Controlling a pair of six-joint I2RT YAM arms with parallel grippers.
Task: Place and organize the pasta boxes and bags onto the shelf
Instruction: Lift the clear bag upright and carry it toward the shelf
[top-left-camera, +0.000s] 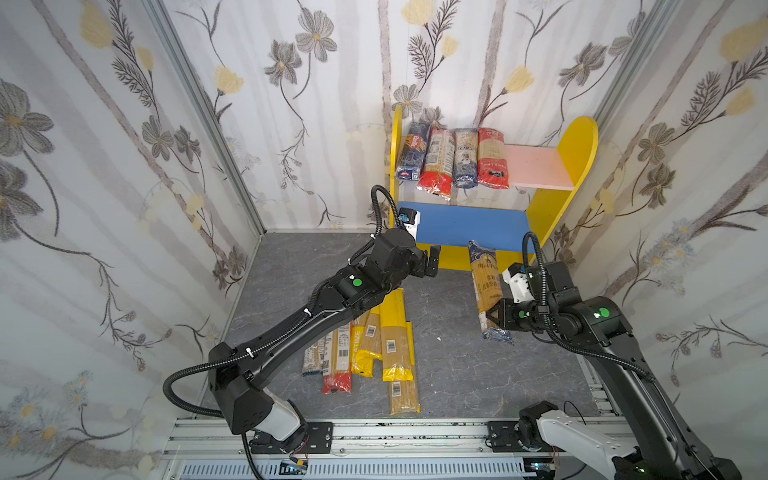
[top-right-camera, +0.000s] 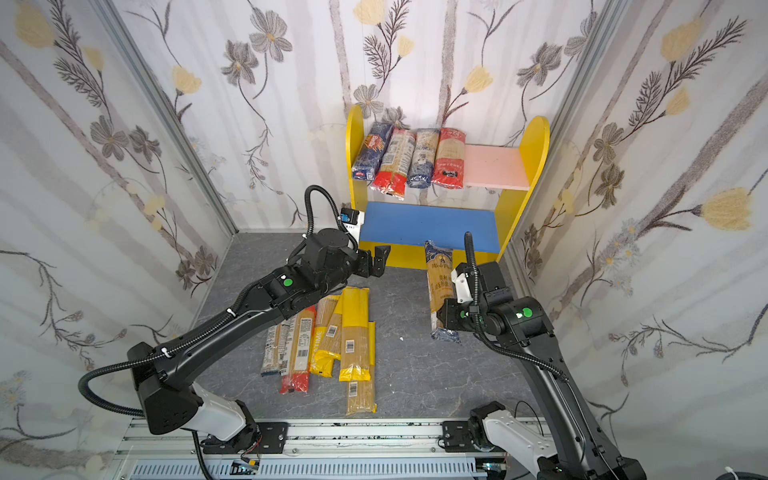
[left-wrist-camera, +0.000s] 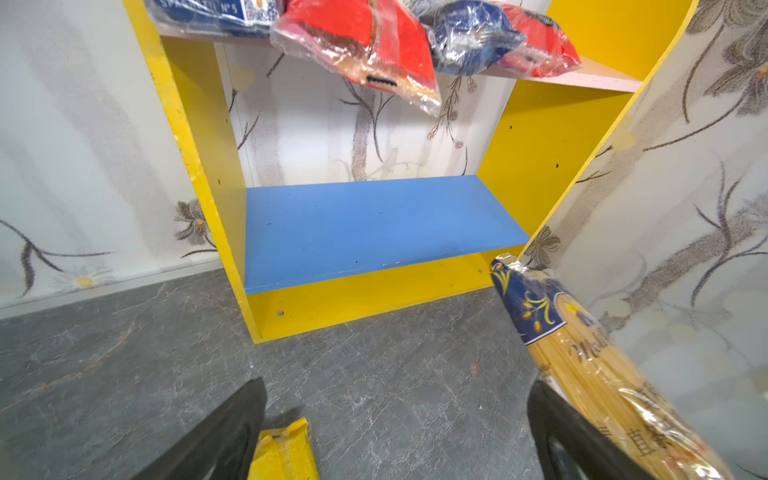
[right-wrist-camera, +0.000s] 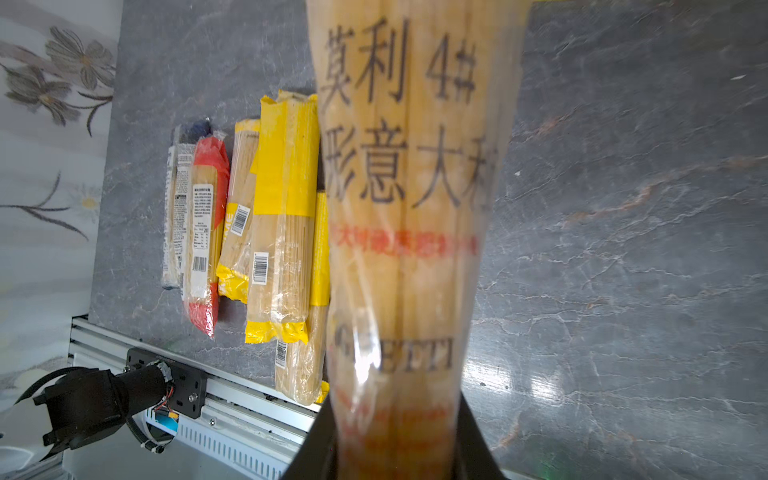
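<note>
Because the spaghetti packet (top-left-camera: 484, 282) is long and floppy, the right end effector (top-left-camera: 492, 318) clamps it close to its near, dark blue end. Its far end leads toward the shelf (top-left-camera: 582, 141), with the tip just in front of the blue lower board (top-left-camera: 469, 224). The left end effector (top-left-camera: 432, 262) hovers before that board, fingers spread wide and empty, probably ready to guide. Four packets (top-left-camera: 451, 160) lie side by side on the left of the pink upper board (top-left-camera: 536, 166), leaving room at its right. Loose packets (top-left-camera: 374, 345) wait near the worktop's (top-left-camera: 449, 374) front edge.
</note>
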